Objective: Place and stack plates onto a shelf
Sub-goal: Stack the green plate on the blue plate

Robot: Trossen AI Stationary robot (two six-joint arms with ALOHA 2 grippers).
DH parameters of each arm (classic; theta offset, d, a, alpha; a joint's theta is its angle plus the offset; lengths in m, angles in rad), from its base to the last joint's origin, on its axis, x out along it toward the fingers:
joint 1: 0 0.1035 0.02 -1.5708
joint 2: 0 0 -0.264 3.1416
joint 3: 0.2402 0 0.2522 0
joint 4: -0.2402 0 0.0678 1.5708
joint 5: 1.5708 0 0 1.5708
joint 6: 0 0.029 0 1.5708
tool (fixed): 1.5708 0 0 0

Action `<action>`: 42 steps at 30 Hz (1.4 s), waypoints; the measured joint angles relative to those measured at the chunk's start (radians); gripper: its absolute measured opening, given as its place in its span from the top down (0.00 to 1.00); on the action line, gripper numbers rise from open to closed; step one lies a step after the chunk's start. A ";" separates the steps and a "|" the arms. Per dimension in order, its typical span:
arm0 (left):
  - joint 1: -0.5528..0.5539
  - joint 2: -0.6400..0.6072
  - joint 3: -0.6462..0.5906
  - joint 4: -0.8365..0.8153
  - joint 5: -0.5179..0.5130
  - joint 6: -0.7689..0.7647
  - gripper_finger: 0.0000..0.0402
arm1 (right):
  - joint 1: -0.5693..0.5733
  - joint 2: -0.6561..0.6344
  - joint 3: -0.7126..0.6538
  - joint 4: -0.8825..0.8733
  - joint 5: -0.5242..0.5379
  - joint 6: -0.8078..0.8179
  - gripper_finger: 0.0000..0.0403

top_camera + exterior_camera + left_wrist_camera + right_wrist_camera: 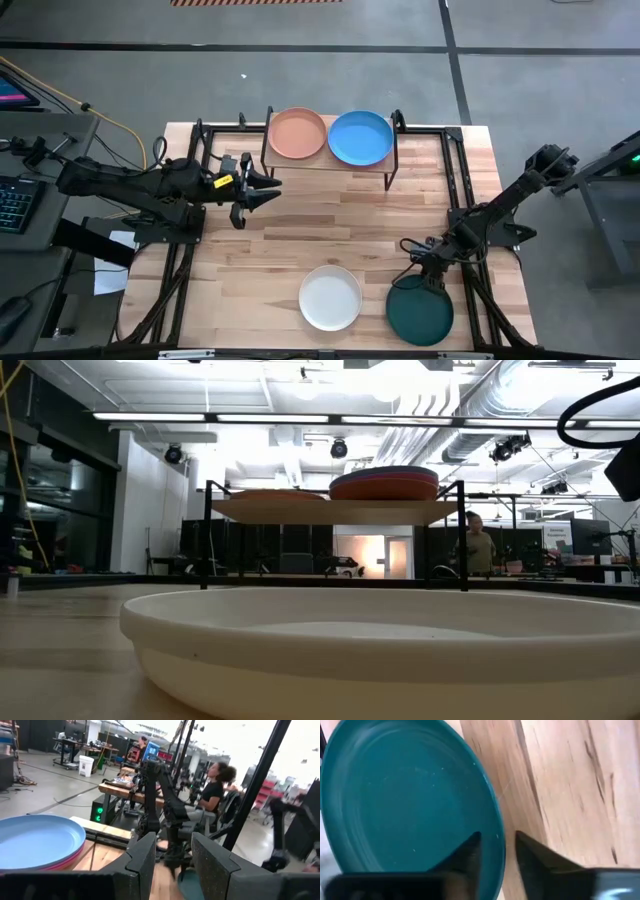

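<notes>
The green plate (405,795) at the counter's (260,260) near right corner looks light, stiff, kinda slick, so pinch the thin rim, which the right gripper (497,851) already straddles, fingers spread; left gripper (262,189) waits open mid-counter.

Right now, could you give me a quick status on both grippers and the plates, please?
Right gripper open, straddling dark green plate rim. Left gripper open, empty, near shelf. White plate on table. Path clear.
</notes>
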 joint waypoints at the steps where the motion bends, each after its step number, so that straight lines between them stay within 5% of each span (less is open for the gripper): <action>1: 0.000 0.000 0.000 -0.009 0.000 0.018 0.72 | 0.000 0.000 0.000 0.001 -0.003 0.001 0.83; 4: 0.000 -0.009 0.000 -0.015 0.000 0.036 0.72 | 0.000 0.000 0.000 0.012 -0.030 0.005 0.97; 10: 0.000 -0.060 0.005 -0.016 -0.017 0.040 0.72 | -0.001 -0.002 0.014 0.059 -0.035 0.109 0.99; 21: 0.000 -0.236 0.045 -0.004 -0.156 0.201 0.72 | -0.136 -0.003 0.230 0.141 0.086 -0.059 1.00; 34: 0.000 -0.215 0.045 -0.005 -0.147 0.164 0.72 | -0.667 0.134 0.689 0.188 0.316 -0.315 1.00; 42: -0.001 -0.202 0.044 -0.005 -0.115 0.094 0.72 | -0.976 0.291 1.088 -0.220 0.247 -0.465 1.00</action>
